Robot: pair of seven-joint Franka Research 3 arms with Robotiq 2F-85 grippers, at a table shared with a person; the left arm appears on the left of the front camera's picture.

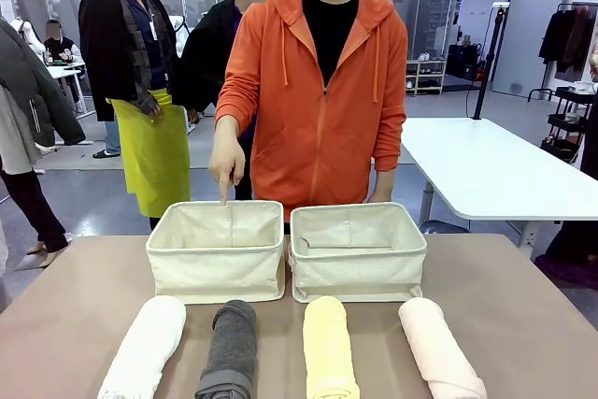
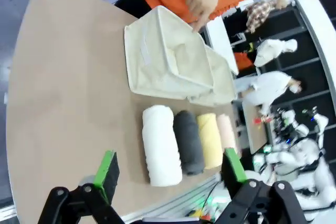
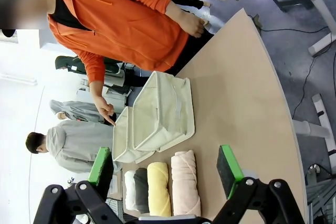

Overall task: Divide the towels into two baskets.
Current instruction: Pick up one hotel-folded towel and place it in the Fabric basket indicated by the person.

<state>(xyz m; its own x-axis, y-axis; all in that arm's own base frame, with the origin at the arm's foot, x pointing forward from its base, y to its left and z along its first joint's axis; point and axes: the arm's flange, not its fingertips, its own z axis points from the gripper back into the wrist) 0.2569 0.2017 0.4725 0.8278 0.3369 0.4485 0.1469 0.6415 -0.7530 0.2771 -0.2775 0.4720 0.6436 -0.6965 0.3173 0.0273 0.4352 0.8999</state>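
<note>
The left gripper (image 2: 170, 167) and right gripper (image 3: 164, 165) hover over the near table (image 1: 84, 277) edge, jaws spread wide and empty. Below, the white towel (image 1: 145, 348), dark grey towel (image 1: 229, 348), yellow towel (image 1: 329, 348) and pink towel (image 1: 439, 348) lie in a row, apparently laid out for picking. Beyond them, a person's hand (image 1: 226, 161) points into the left basket (image 1: 215, 273), likely marking a destination. The right basket (image 1: 358, 273) sits beside it.

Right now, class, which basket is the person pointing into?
The left basket, behind the white towel and dark grey towel: the person's hand points down over its far rim, not over the right basket.
</note>
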